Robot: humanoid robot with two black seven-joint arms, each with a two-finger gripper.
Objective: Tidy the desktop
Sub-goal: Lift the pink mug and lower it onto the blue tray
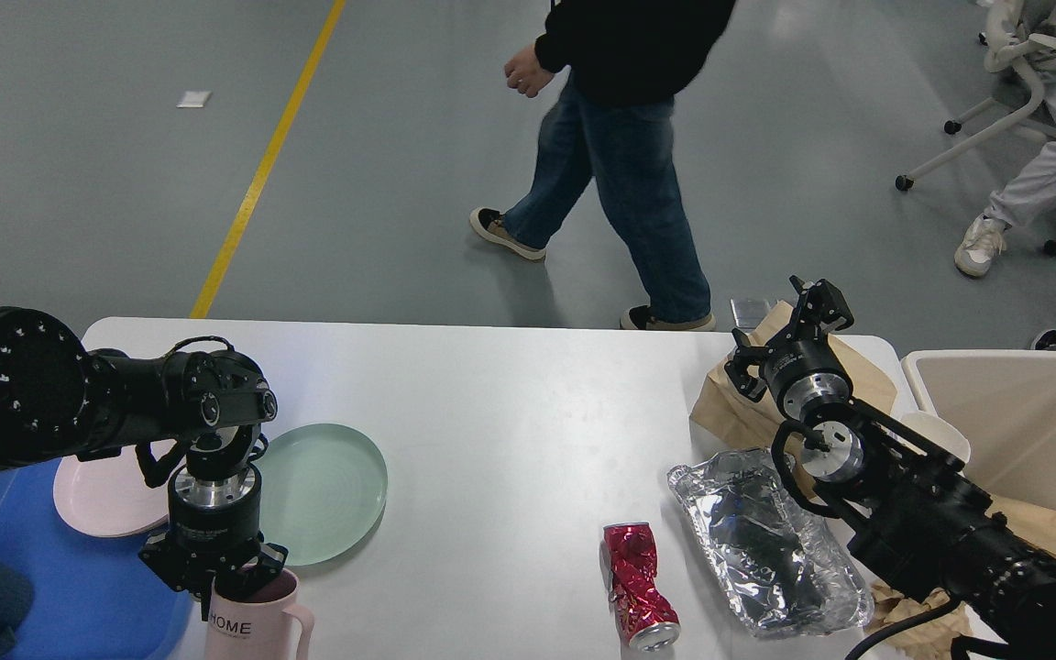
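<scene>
The white table [510, 403] fills our lower view, carrying a green plate [326, 490], foil tray [766, 541] and crushed red can [636, 587]. Our left claw [233, 579] grips the pink mug [253, 623] by its rim; tilting could drop it. Our right claw is open and empty.
</scene>
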